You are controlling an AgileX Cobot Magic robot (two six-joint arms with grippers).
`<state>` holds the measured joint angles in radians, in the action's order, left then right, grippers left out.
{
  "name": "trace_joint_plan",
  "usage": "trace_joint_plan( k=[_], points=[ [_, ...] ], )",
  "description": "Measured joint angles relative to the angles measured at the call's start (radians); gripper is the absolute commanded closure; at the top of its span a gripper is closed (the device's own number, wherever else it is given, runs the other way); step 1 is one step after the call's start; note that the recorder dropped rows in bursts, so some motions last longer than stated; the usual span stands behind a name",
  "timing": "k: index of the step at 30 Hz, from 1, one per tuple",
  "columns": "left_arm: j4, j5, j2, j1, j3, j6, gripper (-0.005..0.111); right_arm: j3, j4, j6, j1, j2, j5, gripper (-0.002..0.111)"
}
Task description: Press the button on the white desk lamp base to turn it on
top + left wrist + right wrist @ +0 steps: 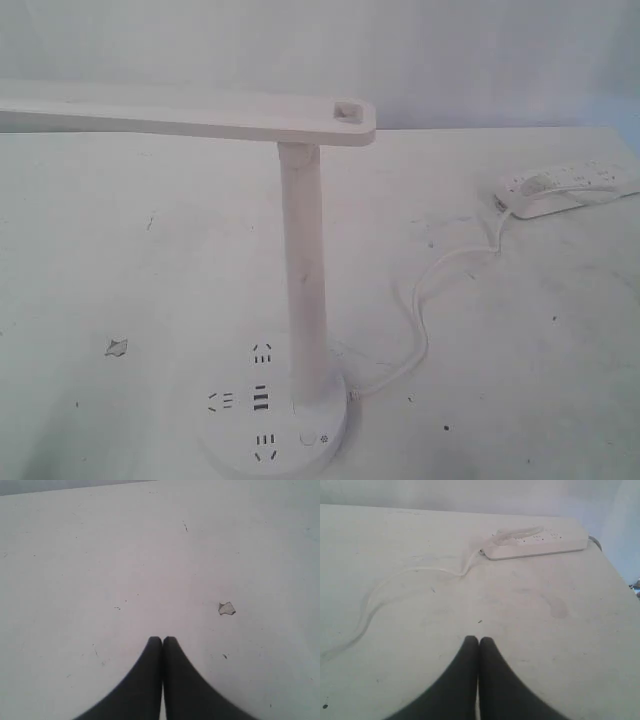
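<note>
The white desk lamp base, a round flat disc with socket holes and USB slots, sits at the bottom centre of the exterior view. Its small round button lies near the foot of the upright pole. The lamp head stretches left across the top. Neither arm shows in the exterior view. My left gripper is shut, empty, over bare white table. My right gripper is also shut and empty, hovering above the table with the lamp's cable ahead. The lamp is absent from both wrist views.
An oblong white power strip lies at the far right, also seen from the right wrist as the power strip. The white cable loops from it to the base. A small chip in the table, the same chip, lies left of the base.
</note>
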<state>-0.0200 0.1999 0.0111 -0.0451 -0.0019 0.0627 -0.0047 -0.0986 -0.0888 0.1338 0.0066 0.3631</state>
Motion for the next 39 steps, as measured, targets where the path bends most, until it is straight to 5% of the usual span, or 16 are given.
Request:
trace_joint_plan(
  k=[18,28,33,37,39],
  points=[
    [0.0,0.0,0.0,0.0,0.0,0.0,0.107,0.0,0.007,0.017,0.0,0.0,-0.065,0.108],
    [0.0,0.0,0.0,0.0,0.0,0.0,0.107,0.003,0.003,0.023,0.0,-0.001,-0.565,0.108],
    [0.0,0.0,0.0,0.0,0.0,0.0,0.107,0.003,-0.252,0.105,0.0,-0.002,-0.776,0.108],
    [0.0,0.0,0.0,0.0,0.0,0.0,0.107,0.0,-0.384,0.338,0.001,-0.002,-0.978,0.108],
    [0.0,0.0,0.0,0.0,0.0,0.0,0.107,-0.03,-0.401,0.486,0.001,-0.002,-0.908,0.108]
  ],
)
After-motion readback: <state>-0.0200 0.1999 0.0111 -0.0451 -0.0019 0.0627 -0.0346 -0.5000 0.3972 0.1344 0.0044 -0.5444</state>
